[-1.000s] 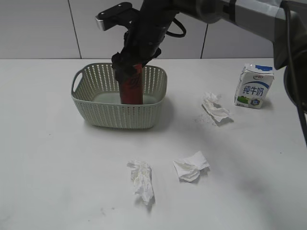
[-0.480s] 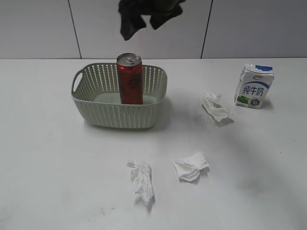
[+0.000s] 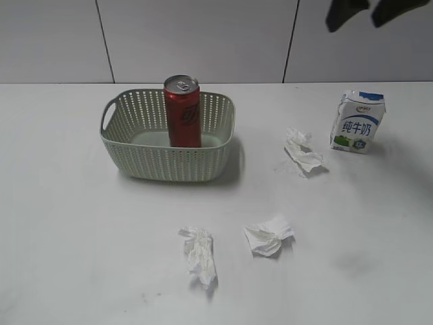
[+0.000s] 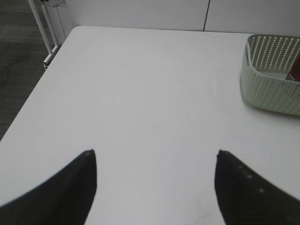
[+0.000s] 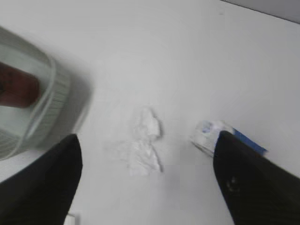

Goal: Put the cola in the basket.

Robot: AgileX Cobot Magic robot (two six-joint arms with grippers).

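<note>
The red cola can (image 3: 183, 112) stands upright inside the pale green basket (image 3: 135, 159) at the back left of the table. Nothing holds it. It shows blurred in the right wrist view (image 5: 16, 86), inside the basket (image 5: 54, 101). The basket's corner shows in the left wrist view (image 4: 265, 91), with a sliver of the can (image 4: 296, 70). My right gripper (image 3: 369, 12) is open and empty, high at the top right of the exterior view; in its wrist view (image 5: 147, 140) it hangs above a paper wad. My left gripper (image 4: 154, 152) is open and empty over bare table.
A white-and-blue milk carton (image 3: 358, 122) stands at the right, also in the right wrist view (image 5: 220, 136). Crumpled tissues lie at the right (image 3: 302, 153), the front middle (image 3: 268, 235) and the front left (image 3: 198, 254). The table's left edge (image 4: 35, 93) drops to the floor.
My right gripper let go of the cola can, rose out of the basket and swung up and to the right. The can stays standing in the basket.
</note>
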